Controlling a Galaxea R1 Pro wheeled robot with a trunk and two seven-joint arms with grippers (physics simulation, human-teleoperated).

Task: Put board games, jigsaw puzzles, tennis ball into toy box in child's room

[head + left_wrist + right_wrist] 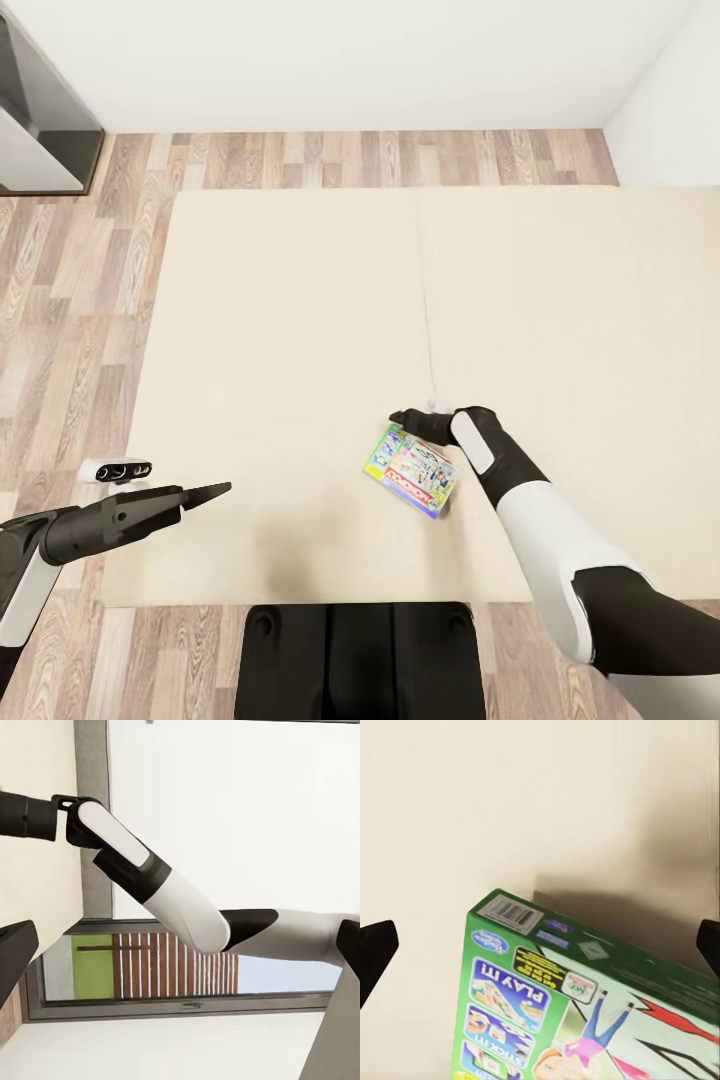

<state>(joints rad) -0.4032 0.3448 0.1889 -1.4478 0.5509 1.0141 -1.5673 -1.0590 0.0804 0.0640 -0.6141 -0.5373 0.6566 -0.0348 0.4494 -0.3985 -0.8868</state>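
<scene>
From the head view, the robot stands at the edge of the bed point(300, 330), whose cream mattress spreads across most of the wooden floor point(70, 300). A green board game point(411, 470) lies flat on the mattress near the robot's side, mostly left of the line of the mattress seam. The right claw point(412, 420) sits at the box's far edge, close enough to suggest it is lining up for a grasp, though whether it touches the box cannot be told from here. The left claw point(205, 493) hangs over the bed's near left part, well apart from the box, its fingers spread wide apart with nothing between them, apparently parked out of the way. In the left wrist view, the right arm point(150, 881) crosses in front of a white wall and a window point(187, 964). In the right wrist view, the board game point(585, 997) shows its barcode corner lying on the cream mattress, while the claw's two dark fingertips point(375, 949) stand wide apart at either side, gripping nothing, presumably spread to straddle the box.
</scene>
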